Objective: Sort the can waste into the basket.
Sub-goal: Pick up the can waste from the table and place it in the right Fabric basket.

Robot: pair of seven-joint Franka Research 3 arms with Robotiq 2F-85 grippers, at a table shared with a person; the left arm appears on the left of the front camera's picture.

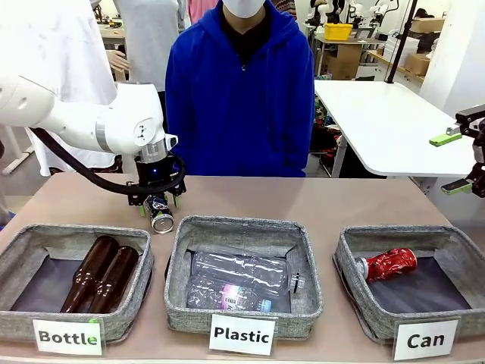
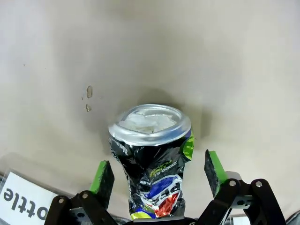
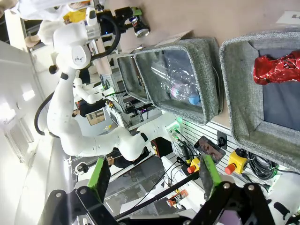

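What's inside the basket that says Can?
Inside the Can basket lies one crushed red can on the dark lining, near the left wall. The front wall hides the strip of floor just behind it, so anything lying there cannot be seen.

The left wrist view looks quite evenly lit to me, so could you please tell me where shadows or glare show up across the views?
Left wrist view: the crushed dark drink can casts a soft shadow on the beige table, and its silver rim shines. Front view: the shiny red crushed can glints in the grey woven basket labelled Can.
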